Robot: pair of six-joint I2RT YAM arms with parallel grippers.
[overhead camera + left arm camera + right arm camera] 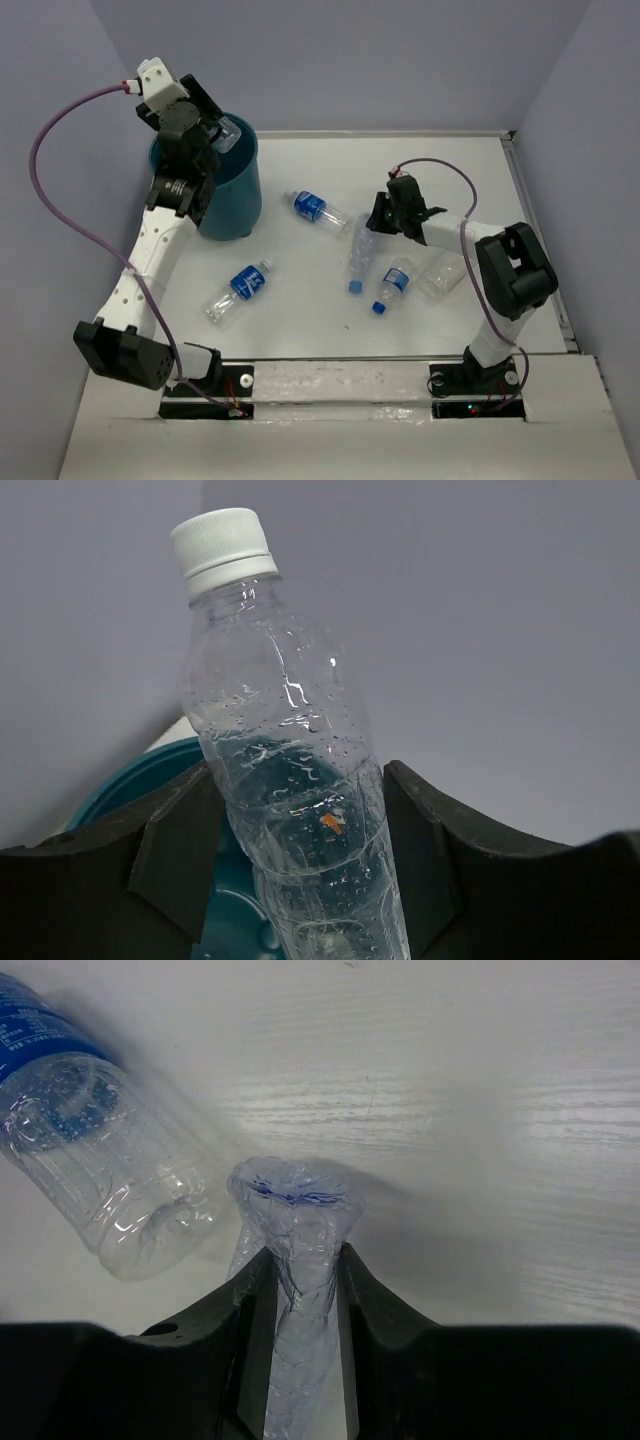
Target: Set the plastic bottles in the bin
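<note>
Nearest the arm bases, a labelled bottle lies on the table, with a second labelled bottle to its right. Mid-table, the right gripper is clamped on a crushed bottle, pinching it flat at table level. Farthest back, the left gripper grips a white-cap bottle by its body, cap up, above the bin. The drop looks due. The bottle's base appears to hang inside the rim, though the wrist view cuts it off. Best practice: centre over the bin, then open the jaws wide so the light bottle falls without catching the rim.
</note>
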